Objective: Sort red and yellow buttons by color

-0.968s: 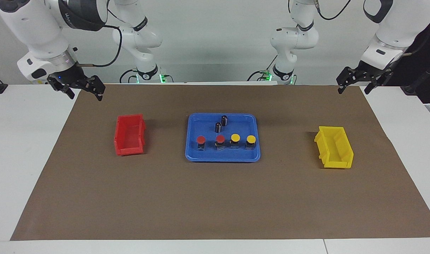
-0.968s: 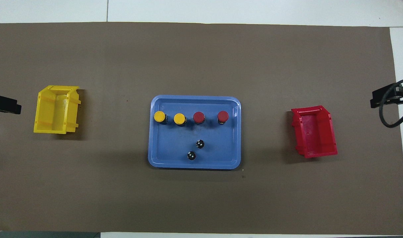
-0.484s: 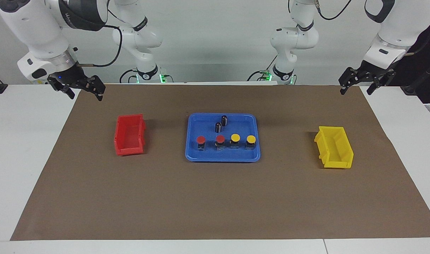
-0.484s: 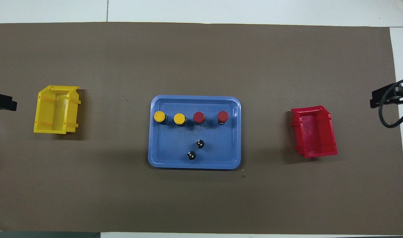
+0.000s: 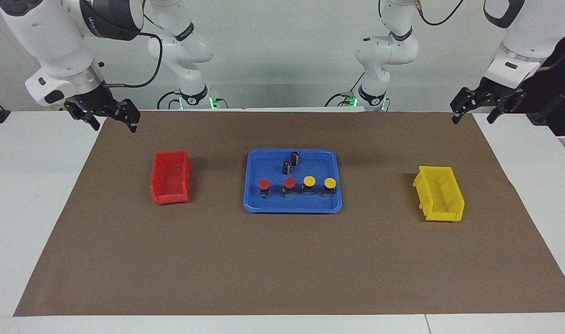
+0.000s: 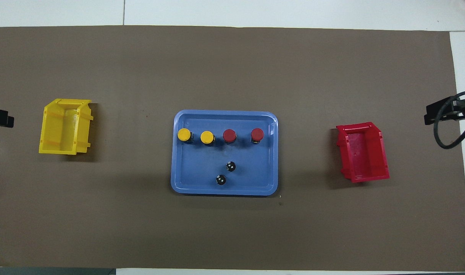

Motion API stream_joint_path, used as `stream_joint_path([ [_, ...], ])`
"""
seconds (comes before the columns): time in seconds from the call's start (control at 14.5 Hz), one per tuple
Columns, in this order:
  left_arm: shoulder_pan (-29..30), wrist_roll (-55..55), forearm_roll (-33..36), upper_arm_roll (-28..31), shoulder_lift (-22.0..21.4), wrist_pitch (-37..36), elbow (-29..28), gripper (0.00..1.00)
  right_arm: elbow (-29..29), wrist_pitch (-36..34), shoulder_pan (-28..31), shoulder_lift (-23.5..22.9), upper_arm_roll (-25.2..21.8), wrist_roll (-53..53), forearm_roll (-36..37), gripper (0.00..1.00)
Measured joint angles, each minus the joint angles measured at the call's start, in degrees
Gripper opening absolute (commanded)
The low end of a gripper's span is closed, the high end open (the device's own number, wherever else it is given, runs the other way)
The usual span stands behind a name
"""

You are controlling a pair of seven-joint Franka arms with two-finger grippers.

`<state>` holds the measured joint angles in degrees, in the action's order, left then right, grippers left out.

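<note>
Yellow-capped and red-capped push buttons [image 5: 295, 184] remain untouched in the blue plastic tray [image 5: 252, 204] while the left gripper [image 5: 488, 103], empty and fully open, drifts outward at 2 o'clock, and the right gripper [image 5: 107, 113], likewise open and empty, moves at 10 o'clock, so sorting has not begun.

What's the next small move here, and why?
Probably bring the open right gripper over the blue tray to a red button. All four buttons stand in the tray, both bins are empty, and the red bin sits at the right arm's end. The open left gripper waits.

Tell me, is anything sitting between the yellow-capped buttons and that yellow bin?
Nothing visible. The two yellow buttons stand in the blue tray at the yellow bin's end of their row. Only the tray's low rim and bare brown mat lie between.
</note>
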<state>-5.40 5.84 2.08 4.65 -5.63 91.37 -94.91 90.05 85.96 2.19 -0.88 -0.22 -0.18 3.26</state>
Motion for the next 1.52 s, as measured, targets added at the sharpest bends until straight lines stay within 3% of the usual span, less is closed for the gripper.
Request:
stream_joint_path([
  [0.28, 0.4, 0.0, 0.1, 0.0, -0.2, 0.0, 0.0, 1.0, -4.7, 0.0, -2.8, -2.7, 2.8, 1.2, -0.2, 1.0],
  [0.48, 0.4, 0.0, 0.4, -0.1, -0.2, 0.0, 0.0, 1.0, -9.2, 0.5, -9.5, -8.0, 4.0, 10.0, -0.2, 1.0],
  [0.69, 0.4, 0.0, 0.4, -0.5, -0.2, -0.3, -0.1, 1.0, -10.2, 10.4, -18.8, -14.0, 4.5, 23.4, -0.2, 1.0],
  [0.9, 0.3, 0.0, 0.4, -1.0, -0.2, -0.4, -0.1, 1.0, -7.0, 20.8, -25.9, -19.3, 4.6, 33.5, -0.2, 1.0],
  [1.04, 0.3, 0.0, 0.4, -1.1, -0.2, -0.3, -0.1, 1.0, -3.5, 24.9, -27.6, -20.9, 4.7, 35.2, -0.2, 1.0],
  [1.31, 0.3, -0.4, 0.4, -1.2, -0.2, 1.3, -0.1, 1.0, 4.4, 30.8, -28.7, -20.9, 4.7, 35.4, -0.2, 0.99],
  [1.52, 0.3, -0.6, 0.3, -1.2, -0.2, 1.3, -0.2, 1.0, 9.1, 34.8, -29.3, -20.7, 4.7, 35.6, -0.2, 0.91],
])
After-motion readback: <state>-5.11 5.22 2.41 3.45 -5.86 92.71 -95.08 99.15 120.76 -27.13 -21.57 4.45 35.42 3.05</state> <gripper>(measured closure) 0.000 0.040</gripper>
